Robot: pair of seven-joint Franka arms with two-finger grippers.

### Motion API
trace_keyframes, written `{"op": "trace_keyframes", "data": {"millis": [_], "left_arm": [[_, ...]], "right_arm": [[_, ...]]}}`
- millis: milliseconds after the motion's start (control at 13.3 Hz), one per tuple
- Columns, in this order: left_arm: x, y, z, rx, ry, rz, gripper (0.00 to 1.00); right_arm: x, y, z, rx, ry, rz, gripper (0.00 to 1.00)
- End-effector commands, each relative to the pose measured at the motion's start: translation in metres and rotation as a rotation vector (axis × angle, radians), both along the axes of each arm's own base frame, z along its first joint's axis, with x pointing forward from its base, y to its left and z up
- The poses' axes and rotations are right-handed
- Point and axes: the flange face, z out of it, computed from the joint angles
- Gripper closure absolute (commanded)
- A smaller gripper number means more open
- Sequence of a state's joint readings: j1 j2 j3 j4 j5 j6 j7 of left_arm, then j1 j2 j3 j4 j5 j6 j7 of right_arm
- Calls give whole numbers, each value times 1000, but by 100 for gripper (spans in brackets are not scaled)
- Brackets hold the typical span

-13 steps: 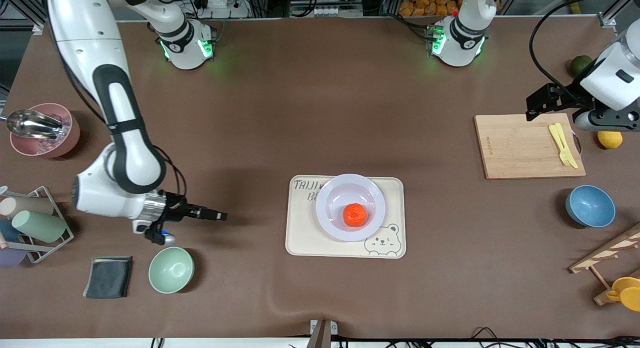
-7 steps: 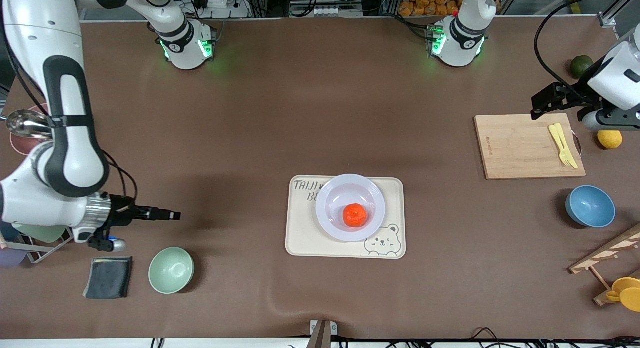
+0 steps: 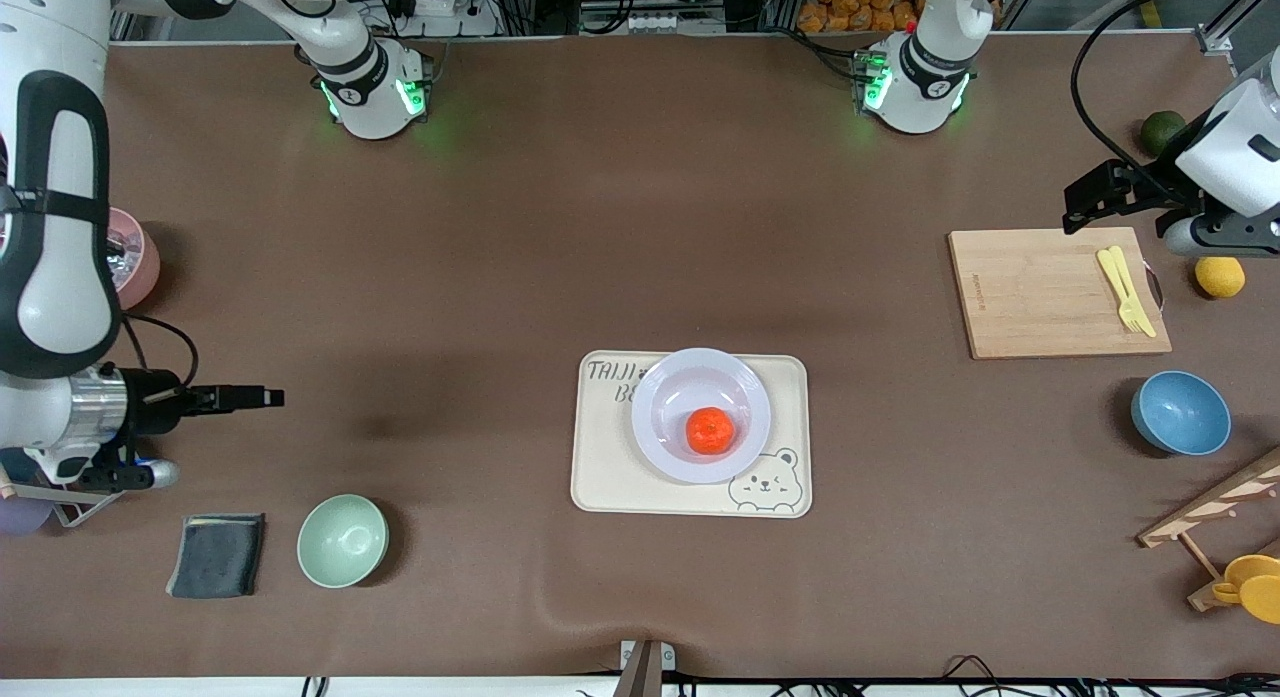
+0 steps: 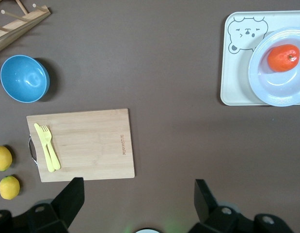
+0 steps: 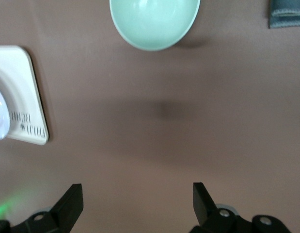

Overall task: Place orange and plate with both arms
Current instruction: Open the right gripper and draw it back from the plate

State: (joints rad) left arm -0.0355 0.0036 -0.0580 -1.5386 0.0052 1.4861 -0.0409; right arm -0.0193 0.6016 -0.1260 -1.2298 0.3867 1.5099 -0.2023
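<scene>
Right gripper (image 3: pixel 272 397) has pulled back toward its arm's end of the surface (image 3: pixel 520 237), well apart from tray (image 3: pixel 600 477); fingers spread, empty. Left gripper (image 3: pixel 1085 197) also spread, empty, over cutting board (image 3: pixel 1040 297) edge. Orange (image 3: pixel 709 430), matte, dimpled, sits in glossy white plate (image 3: pixel 665 447) on cream tray. Placement appears complete.
</scene>
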Motion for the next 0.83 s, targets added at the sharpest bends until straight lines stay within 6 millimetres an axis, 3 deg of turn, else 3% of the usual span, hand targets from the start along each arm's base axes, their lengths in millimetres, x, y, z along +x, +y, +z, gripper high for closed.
{"op": "trace_keyframes", "data": {"millis": [0, 226, 377, 528, 754], "left_arm": [[-5, 0, 13, -1, -12, 23, 0], [-4, -4, 14, -3, -19, 28, 0], [-4, -4, 14, -3, -19, 28, 0], [-4, -5, 14, -4, -21, 25, 0], [-2, -5, 13, -5, -28, 25, 0]], "right_arm": [[-17, -14, 57, -46, -14, 14, 0], [-42, -10, 107, -185, -4, 77, 0], [-60, -1, 126, -220, -1, 101, 0], [-77, -2, 139, -250, -20, 92, 0], [-113, -9, 135, -267, -59, 74, 0]]}}
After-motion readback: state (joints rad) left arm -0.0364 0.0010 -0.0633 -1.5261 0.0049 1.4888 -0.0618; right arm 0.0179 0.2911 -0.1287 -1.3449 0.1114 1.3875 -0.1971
